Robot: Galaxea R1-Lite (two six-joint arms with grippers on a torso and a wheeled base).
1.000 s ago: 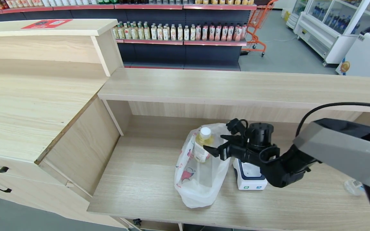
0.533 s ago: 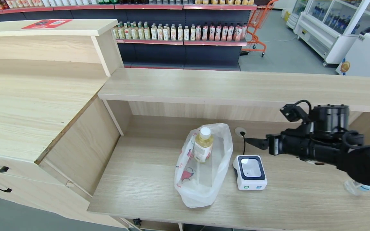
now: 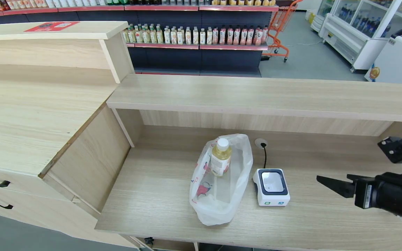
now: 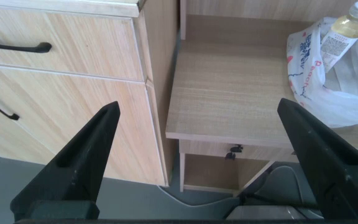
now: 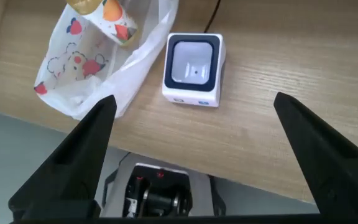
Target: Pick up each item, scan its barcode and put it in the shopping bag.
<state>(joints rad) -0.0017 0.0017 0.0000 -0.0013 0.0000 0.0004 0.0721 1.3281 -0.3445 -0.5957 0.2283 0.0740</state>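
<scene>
While both pincers stand wide apart and empty, the right gripper hangs over the pale wood-grain counter right of the scanner, and the left gripper hangs high off the counter's left end, near the drawers. The shopping bag lies open just left of the scanner, a bottle of yellow drink standing inside it. A black cable runs from the scanner to a round port at the back. Beyond the raised ledge are shelves of bottled drinks, an orange cart and glass-fronted coolers.
</scene>
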